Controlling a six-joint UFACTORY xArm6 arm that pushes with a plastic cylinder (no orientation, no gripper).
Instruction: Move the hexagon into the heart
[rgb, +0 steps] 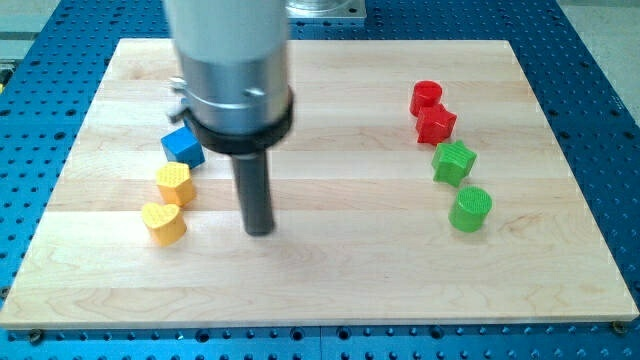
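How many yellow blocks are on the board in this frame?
2, both at the view's left: the yellow hexagon just below the blue block, and the yellow heart below it. The arm's body may hide others.

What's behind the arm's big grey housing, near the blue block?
The arm housing covers the board behind it. Only a small grey part peeks out at its left, above the blue block. Anything else there is hidden.

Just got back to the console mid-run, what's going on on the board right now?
My tip rests on the wooden board, touching no block. The yellow hexagon and yellow heart sit just to its left, close together, with the blue cube above them. Two red blocks and two green blocks stand untouched at the view's right.
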